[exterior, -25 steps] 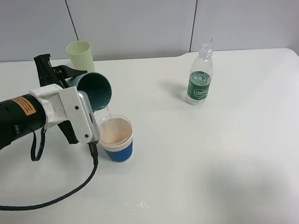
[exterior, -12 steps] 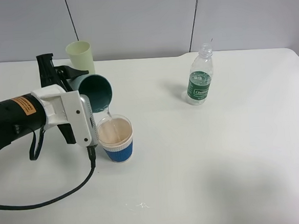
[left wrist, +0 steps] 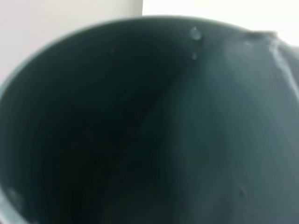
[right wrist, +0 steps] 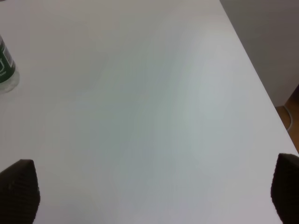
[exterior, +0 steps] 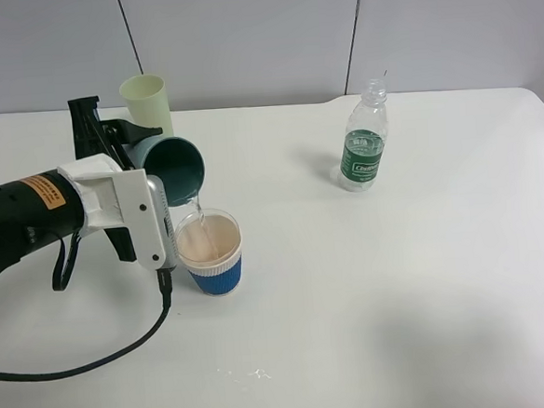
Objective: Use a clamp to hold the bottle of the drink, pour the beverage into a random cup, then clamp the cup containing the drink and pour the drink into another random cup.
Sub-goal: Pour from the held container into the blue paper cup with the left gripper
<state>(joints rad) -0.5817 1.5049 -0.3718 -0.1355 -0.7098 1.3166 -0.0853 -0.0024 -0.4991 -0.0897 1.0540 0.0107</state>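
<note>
My left gripper (exterior: 118, 138) is shut on a dark teal cup (exterior: 176, 168) and holds it tipped on its side. A thin stream of clear drink runs from the cup's rim into a blue-banded paper cup (exterior: 211, 250) that stands just below and holds pale liquid. The teal cup's dark inside (left wrist: 140, 135) fills the left wrist view, with drops on its wall. The clear bottle with a green label (exterior: 365, 145) stands uncapped at the back right; its edge shows in the right wrist view (right wrist: 5, 70). My right gripper (right wrist: 152, 196) is open and empty over bare table.
A pale green cup (exterior: 145, 102) stands upright at the back left, just behind my left gripper. A black cable (exterior: 96, 364) trails from the left arm across the white table (exterior: 399, 279). A few spilled drops (exterior: 256, 374) lie near the front edge.
My left gripper has tipped the teal cup a little more. The stream keeps running into the paper cup. The bottle has not moved.
</note>
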